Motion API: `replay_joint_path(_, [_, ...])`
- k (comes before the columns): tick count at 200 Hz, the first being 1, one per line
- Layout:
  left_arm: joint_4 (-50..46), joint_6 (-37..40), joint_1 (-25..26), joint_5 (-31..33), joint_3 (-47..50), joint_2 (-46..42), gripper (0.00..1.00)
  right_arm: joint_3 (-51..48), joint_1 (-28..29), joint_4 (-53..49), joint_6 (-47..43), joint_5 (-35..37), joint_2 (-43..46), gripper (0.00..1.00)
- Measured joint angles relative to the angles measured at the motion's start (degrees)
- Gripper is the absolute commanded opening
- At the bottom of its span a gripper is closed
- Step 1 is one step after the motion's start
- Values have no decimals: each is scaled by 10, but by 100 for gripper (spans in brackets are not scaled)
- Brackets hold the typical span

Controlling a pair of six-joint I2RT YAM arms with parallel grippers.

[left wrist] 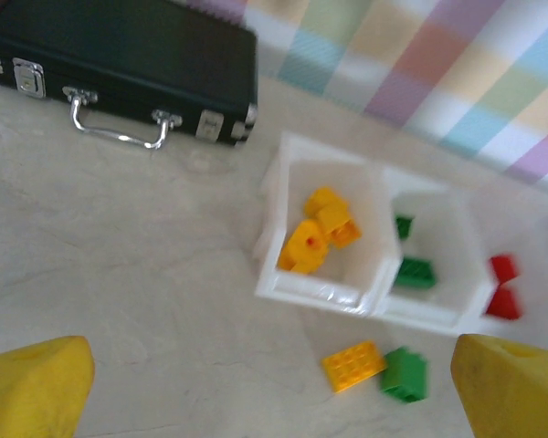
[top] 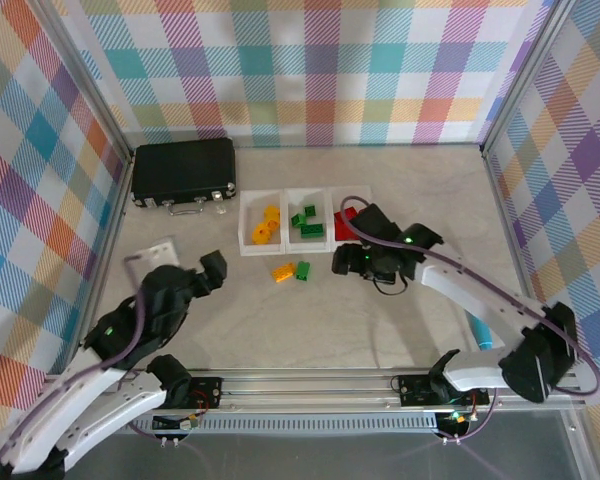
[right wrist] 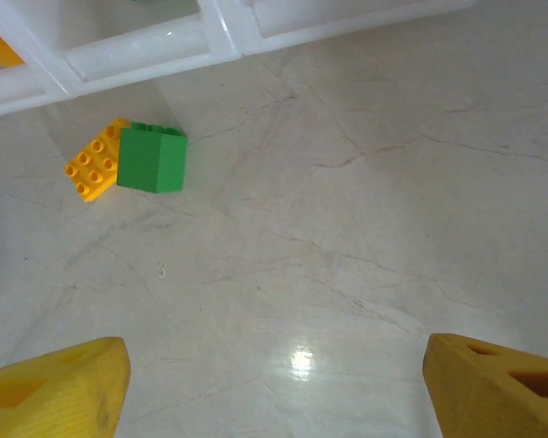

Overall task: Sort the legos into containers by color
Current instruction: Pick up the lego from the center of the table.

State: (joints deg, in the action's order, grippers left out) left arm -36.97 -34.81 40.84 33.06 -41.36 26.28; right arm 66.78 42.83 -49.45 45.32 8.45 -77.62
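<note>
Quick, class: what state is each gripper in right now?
Left gripper: open, holding nothing.
Right gripper: open, holding nothing.

A black case (top: 183, 175) is lying closed on the far left of a pale, marble-patterned table (top: 310, 330), its silver handle (left wrist: 119, 132) and latches (left wrist: 29, 78) facing the near edge. Walls of pastel plaid fabric (top: 320, 70) are enclosing the table on three sides, with aluminium posts (top: 88, 95) standing at the corners. A metal rail (top: 310, 383) is running along the front. A small pale clear piece (top: 152, 250) is lying just in front of the case, by its right latch.
</note>
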Motion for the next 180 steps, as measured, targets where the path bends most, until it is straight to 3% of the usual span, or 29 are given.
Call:
replay_joint_path(19, [-15,-24,0,7,19,-90,100,33,23,11,13,14,-60,84])
replay_joint_path(41, [-49,-44,0,19,33,-134,100,80,50,27,30,27,-137,83])
replay_joint_path(103, [-120,-51,0,37,37,-155,100,170,92,49,74,72,-288,82])
replay_joint_path(180, [-129,-50,0,37,53,-177,100,218,97,62,93,113,-377,78])
